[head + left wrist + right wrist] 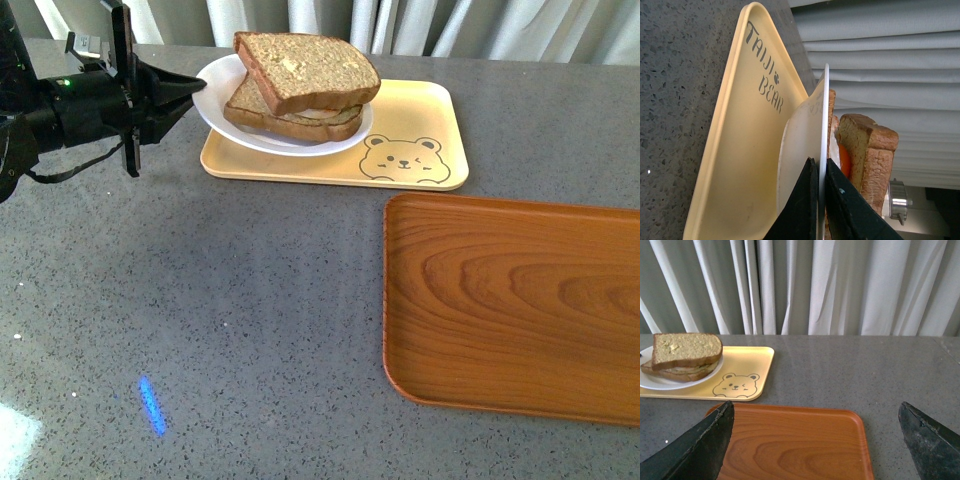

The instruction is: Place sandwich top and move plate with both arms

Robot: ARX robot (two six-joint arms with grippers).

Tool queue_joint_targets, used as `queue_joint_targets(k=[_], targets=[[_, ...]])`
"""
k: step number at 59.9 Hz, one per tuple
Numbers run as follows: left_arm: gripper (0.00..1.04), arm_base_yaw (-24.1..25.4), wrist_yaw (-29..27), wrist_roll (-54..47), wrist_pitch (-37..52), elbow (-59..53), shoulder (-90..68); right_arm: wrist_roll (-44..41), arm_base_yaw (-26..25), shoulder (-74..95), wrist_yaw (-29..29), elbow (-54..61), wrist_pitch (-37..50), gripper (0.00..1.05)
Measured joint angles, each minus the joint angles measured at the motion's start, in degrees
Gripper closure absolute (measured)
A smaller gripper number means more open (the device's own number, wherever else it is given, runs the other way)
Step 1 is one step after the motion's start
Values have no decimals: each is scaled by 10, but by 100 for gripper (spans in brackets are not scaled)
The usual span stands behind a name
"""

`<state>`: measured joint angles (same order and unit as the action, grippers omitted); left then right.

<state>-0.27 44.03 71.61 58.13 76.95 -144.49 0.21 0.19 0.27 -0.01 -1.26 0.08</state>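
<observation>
The yellow tray (740,165) has words on it. In the left wrist view, dark letters (765,70) are printed on its flat inside, near one round corner. They say "TAIJI" on one line and "BEAR" on the next line. A tiny paw print (777,77) sits by the word "BEAR". The letters are just beside the rim of the white plate (802,135), and the plate does not cover them. At another corner of the same tray, the front view shows a drawn bear face (402,160) with round ears. Both eyes are small dots. The right wrist view shows this bear face too.
</observation>
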Motion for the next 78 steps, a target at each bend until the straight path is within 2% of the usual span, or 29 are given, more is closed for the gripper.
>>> queue_joint_targets(k=[34, 37, 59, 66, 78], targets=[[101, -12, 28, -32, -43, 37, -19, 0, 0, 0, 0, 0, 0, 9], [90, -15, 32, -31, -46, 41, -20, 0, 0, 0, 0, 0, 0, 9], [34, -24, 36, -38, -61, 49, -22, 0, 0, 0, 0, 0, 0, 9], [9, -21, 41, -48, -70, 49, -20, 0, 0, 0, 0, 0, 0, 9], [9, -5, 49, -77, -103, 22, -1, 0, 0, 0, 0, 0, 0, 9]])
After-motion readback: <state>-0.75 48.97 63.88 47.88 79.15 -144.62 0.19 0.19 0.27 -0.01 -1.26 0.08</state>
